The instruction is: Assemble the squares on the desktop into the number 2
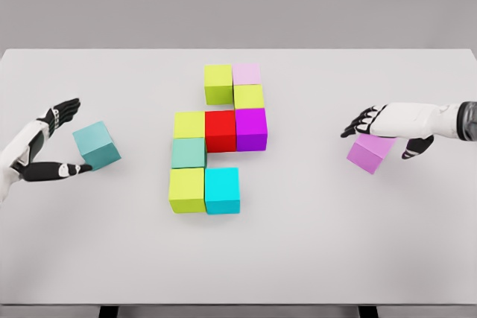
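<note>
Assembling of the figure 2 part done: nine-cell pattern short of its ends, with yellow-green cube (218, 83) and pale pink cube (247, 74) on top, olive-yellow cube (249, 97) below, then yellow cube (189, 124), red cube (220, 130), purple cube (251, 129) across the middle, sea-green cube (188, 153) under, lime cube (187, 189) and cyan cube (222, 190) at the base. Left hand (52, 147) spread wide, teal cube (97, 144) between thumb and fingers, seemingly touching, not clamped. Right hand (387, 130) resting over violet cube (370, 153), fingers extended above, thumb beside; firm grasp not confirmed. Both loose cubes well apart from pattern, inboard of each hand. Next move, judged: close on violet cube, carry inward, seat beside cyan cube to finish the base row.
</note>
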Action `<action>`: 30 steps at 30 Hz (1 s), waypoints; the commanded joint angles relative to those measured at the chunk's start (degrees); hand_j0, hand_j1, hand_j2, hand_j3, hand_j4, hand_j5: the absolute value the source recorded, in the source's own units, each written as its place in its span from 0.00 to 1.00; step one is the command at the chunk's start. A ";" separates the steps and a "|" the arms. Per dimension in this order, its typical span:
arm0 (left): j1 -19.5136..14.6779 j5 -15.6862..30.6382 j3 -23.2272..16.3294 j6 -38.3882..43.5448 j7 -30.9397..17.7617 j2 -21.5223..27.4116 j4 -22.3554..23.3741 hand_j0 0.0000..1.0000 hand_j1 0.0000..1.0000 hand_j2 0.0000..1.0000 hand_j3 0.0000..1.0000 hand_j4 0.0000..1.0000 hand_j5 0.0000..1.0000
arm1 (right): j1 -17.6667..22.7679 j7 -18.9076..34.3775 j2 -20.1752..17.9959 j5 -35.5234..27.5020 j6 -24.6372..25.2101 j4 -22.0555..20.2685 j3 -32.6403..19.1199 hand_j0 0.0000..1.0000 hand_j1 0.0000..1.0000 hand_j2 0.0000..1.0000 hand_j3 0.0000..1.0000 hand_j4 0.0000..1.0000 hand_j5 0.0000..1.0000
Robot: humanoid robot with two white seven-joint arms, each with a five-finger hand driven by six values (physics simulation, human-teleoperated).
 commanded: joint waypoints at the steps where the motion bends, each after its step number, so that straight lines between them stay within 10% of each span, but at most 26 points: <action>1: 0.00 -0.24 0.05 5.68 0.02 0.61 0.03 1.00 1.00 1.00 1.00 1.00 1.00 | 0.00 -0.02 0.31 0.46 0.14 0.36 0.20 1.00 1.00 1.00 1.00 1.00 1.00; 4: -0.97 -0.60 0.05 7.26 0.11 0.61 0.21 1.00 1.00 1.00 1.00 1.00 1.00 | 0.00 -0.02 0.58 0.63 0.14 0.36 0.20 1.00 1.00 1.00 1.00 1.00 1.00; 11: -1.49 -0.51 0.05 7.17 0.11 0.25 0.12 1.00 1.00 1.00 1.00 1.00 1.00 | 0.00 -0.02 0.84 0.64 0.14 0.36 0.90 0.55 0.55 0.55 0.55 0.55 0.55; 19: -1.84 -0.60 -0.39 8.84 0.11 -0.80 0.12 1.00 1.00 1.00 1.00 1.00 1.00 | -0.26 -0.02 0.93 -0.16 0.14 -0.60 -0.59 0.50 0.50 0.50 0.50 0.50 0.50; 27: -2.29 -0.60 -0.83 9.28 0.11 -1.68 0.12 1.00 1.00 1.00 1.00 1.00 1.00 | 0.26 -0.02 0.49 -1.83 0.14 -21.08 -3.67 0.52 0.52 0.52 0.52 0.52 0.52; 30: -2.29 -0.60 -0.83 9.37 0.11 -1.86 0.12 1.00 1.00 1.00 1.00 1.00 1.00 | 0.44 -0.02 1.19 -1.83 0.14 -21.43 -3.32 0.53 0.53 0.53 0.53 0.53 0.53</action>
